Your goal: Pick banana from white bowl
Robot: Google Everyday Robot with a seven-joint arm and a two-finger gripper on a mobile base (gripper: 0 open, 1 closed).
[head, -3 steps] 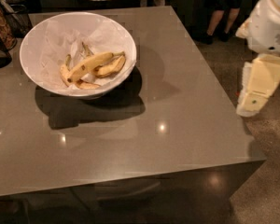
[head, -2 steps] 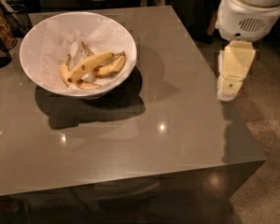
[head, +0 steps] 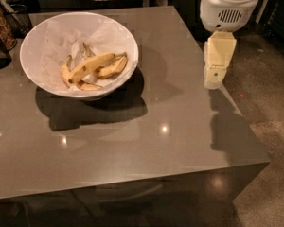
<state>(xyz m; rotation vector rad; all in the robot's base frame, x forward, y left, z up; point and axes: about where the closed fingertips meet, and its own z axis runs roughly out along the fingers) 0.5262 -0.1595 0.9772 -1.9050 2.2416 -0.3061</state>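
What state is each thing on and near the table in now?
banana: lying in the bowl on top of the others, not held.
shorter bananas: lying under and beside it.
white bowl: upright on the table, paper-lined.
claw: hanging at the table's right edge, apart from the bowl, empty.
table: bearing the bowl.

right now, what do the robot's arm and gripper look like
The arm ends in a rounded white housing with a slotted vent grille. Below it, the gripper is a blocky, pale cream-yellow piece, hanging by the right edge of the table. No cables or markings show.
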